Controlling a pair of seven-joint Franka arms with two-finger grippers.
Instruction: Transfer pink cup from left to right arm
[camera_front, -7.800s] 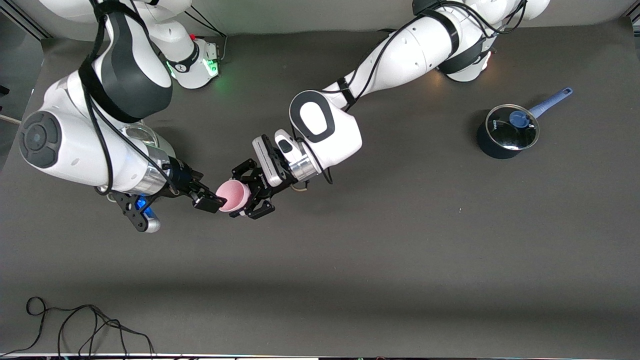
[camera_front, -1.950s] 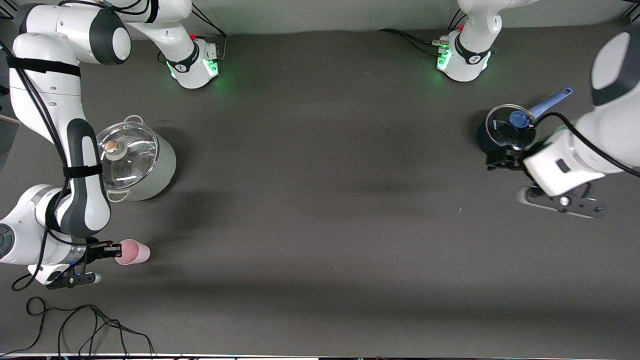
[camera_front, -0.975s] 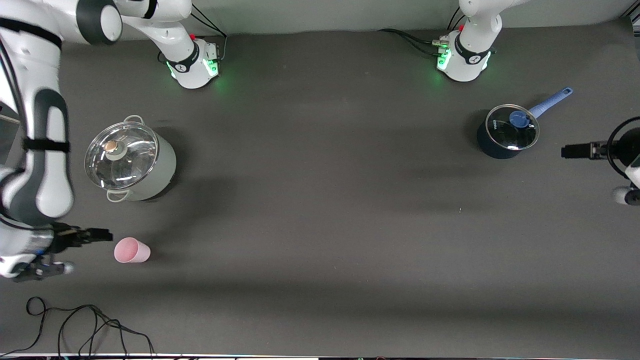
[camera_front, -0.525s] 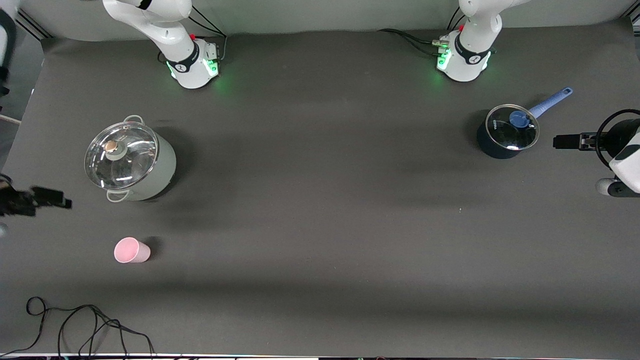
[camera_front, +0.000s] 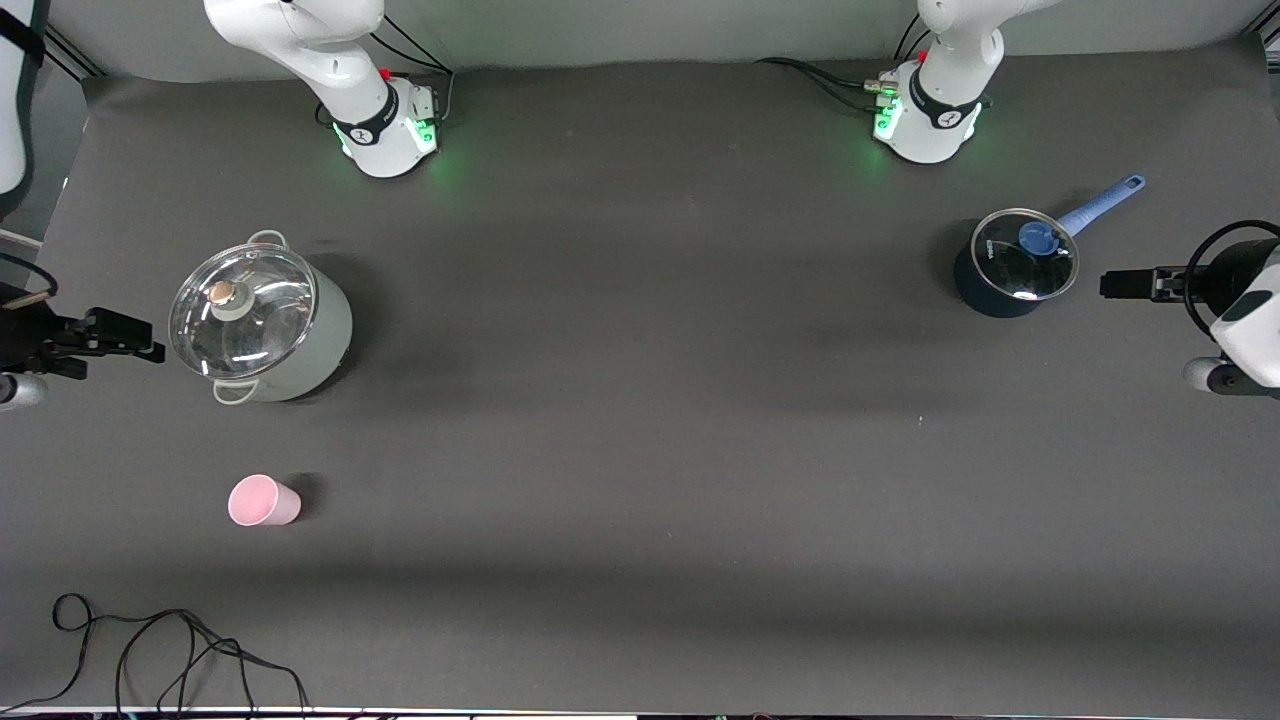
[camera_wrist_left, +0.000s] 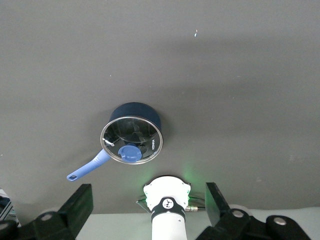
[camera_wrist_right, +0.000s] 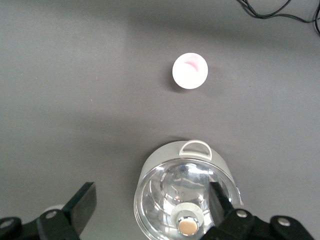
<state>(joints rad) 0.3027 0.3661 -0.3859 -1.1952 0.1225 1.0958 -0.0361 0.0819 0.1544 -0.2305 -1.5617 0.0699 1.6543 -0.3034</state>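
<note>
Standing upright and alone on the bench: small light-pink tapered pink cup (camera_front: 263, 501) (camera_wrist_right: 190, 70), no handle, sitting at the grey lidded pot's (camera_front: 259, 324) six o'clock, nearer the front camera.

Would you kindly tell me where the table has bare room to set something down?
The widest bare stretch lies between the steel pot and the blue saucepan. Another runs nearer the camera from the pink cup toward the left arm's end. Loose cable lies near the cup.
</note>
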